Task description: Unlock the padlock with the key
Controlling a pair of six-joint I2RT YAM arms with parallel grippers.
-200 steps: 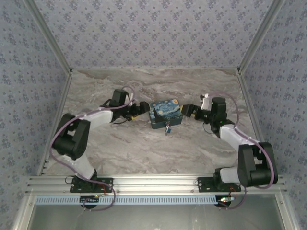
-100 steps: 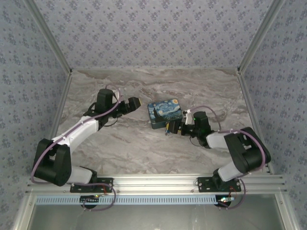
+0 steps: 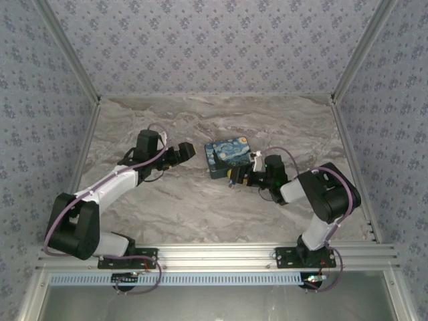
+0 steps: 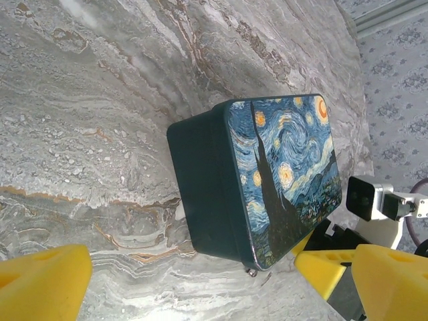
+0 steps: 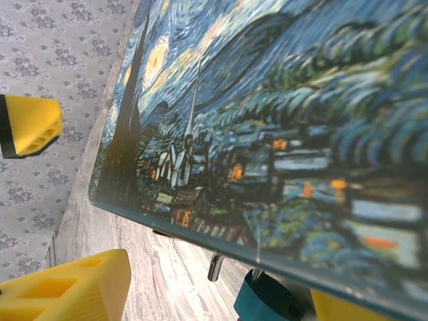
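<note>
Flanking the padlock (image 5: pixel 267 302) at the box's (image 3: pixel 228 156) near edge, the right gripper (image 3: pixel 235 178) stands with jaws apart, while the left gripper (image 3: pixel 188 152) hangs wide open, further left.

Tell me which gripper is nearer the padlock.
Right. The right gripper is at the box's near edge with the padlock between its spread fingers; the left gripper is off the box's left side, apart from it.

Glossy printed box (image 4: pixel 281 174), smooth teal padlock (image 5: pixel 267 304) with shiny metal shackle (image 5: pixel 214 266), smooth marble-patterned table (image 4: pixel 100 100).
</note>
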